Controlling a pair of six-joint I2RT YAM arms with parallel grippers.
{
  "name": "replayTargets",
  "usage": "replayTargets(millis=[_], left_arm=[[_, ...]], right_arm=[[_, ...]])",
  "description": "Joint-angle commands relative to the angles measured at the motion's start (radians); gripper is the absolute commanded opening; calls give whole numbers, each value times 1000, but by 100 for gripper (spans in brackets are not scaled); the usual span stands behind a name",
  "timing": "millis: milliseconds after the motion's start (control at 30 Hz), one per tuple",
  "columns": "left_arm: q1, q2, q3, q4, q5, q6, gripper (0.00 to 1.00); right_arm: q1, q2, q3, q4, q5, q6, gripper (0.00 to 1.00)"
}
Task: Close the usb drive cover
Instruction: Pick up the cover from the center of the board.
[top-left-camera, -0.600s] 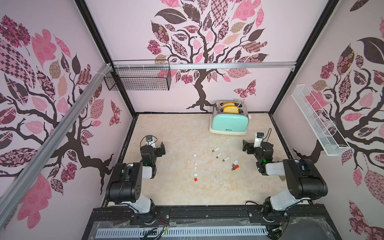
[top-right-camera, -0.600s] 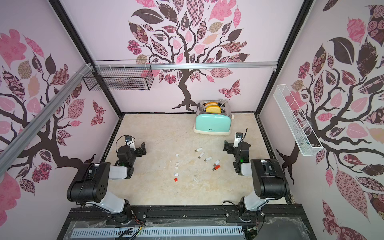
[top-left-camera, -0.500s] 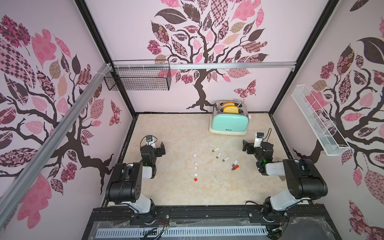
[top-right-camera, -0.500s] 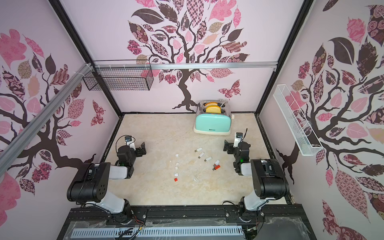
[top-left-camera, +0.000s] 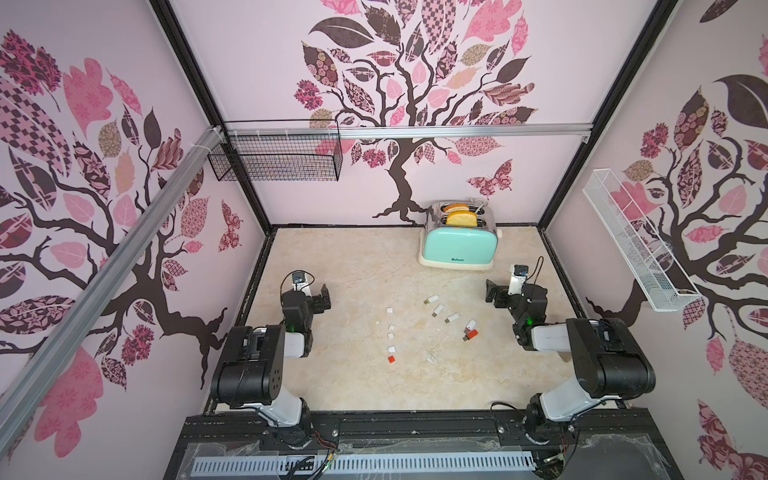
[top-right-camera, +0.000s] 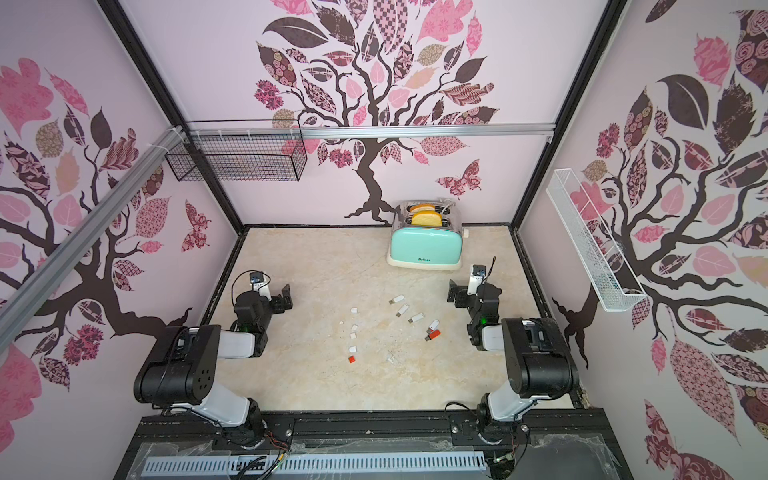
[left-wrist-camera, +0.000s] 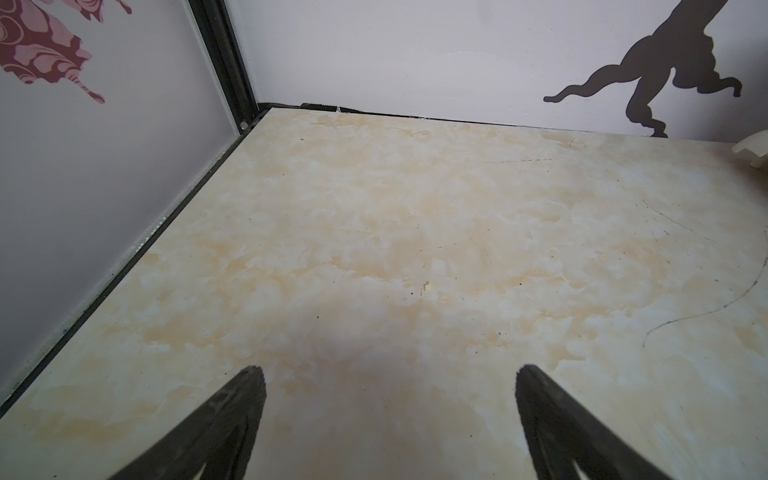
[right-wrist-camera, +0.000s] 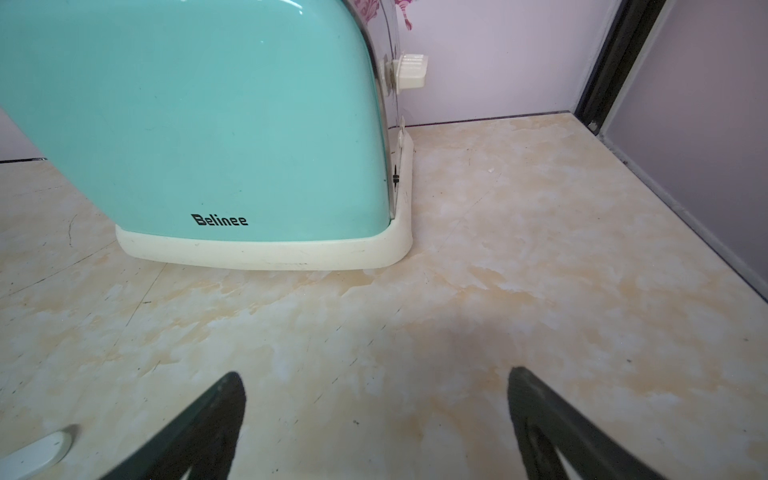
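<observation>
The left tool (top-left-camera: 323, 297) is standing wide open and empty over the marble-patterned table (top-left-camera: 353, 266). Toward the table's centre from it, a column of small loose caps (top-left-camera: 391, 327) is lying flat, white except for one red cap (top-left-camera: 391, 359) at the near end. Further right, the usb drives (top-left-camera: 452, 318), slim smooth plastic bars, are lying in a diagonal row with long axes slanting and metal plugs exposed. The red drive (top-left-camera: 471, 335) is ending that row. The right tool (top-left-camera: 493, 294) is gaping equally wide, holding nothing, and is sitting nearer the drives, so it is probably the better arm for them.
</observation>
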Motion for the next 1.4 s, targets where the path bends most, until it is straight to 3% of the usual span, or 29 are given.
replayTargets(millis=[0,100,200,267,400,533,700,800,1000,1367], left_arm=[[-3,-16,0,7,-1,8,98],[-2,-42,15,-21,19,10,98],[-3,-153,124,-328,80,52,98],[-8,-200,193,-485,113,70,98],[-11,-317,247,-653,141,69,98],[-15,-435,300,-854,199,87,98],[-16,-534,361,-1108,275,91,98],[-14,-592,322,-1137,293,84,98],[24,-645,229,-1091,378,94,98],[22,-636,198,-1064,387,115,98]], right_arm=[[-6,-22,-5,-12,-6,9,100],[-4,-23,-9,-7,-4,7,100],[11,-35,-31,28,31,-1,100],[41,-56,-57,75,117,-5,100],[74,-191,47,-264,192,8,100],[126,-284,90,-394,247,38,99],[126,-359,255,-759,172,337,99],[124,-327,376,-999,151,469,99],[147,-242,469,-1070,-119,391,100],[476,45,763,-1197,-121,290,96]])
